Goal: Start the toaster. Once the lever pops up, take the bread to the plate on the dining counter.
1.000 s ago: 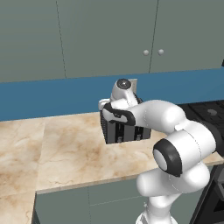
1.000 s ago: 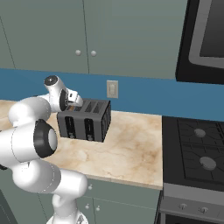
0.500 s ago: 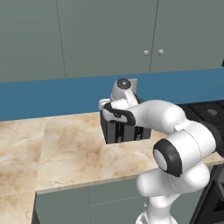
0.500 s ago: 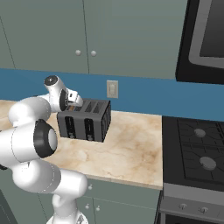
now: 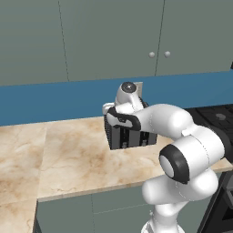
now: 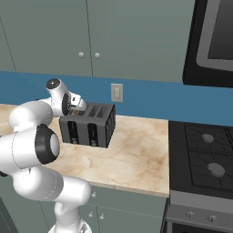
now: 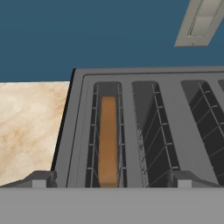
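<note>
On the marble worktop point(image 5: 68, 154) stands the toaster point(image 6: 88, 125), against the blue wall. In the hand view, its leftmost slot holds the bread point(image 7: 107, 140), standing on edge; the slots to the right hold nothing. The claw point(image 7: 109, 178) hangs just above the toaster, its fingers point(image 7: 38, 179) spread wide on both sides of the bread, not touching it.

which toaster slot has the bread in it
The end slot of the toaster, leftmost in the hand view, next to the bare marble worktop. The bread stands sunk in its wire cage; the other slots hold only wire cages.
</note>
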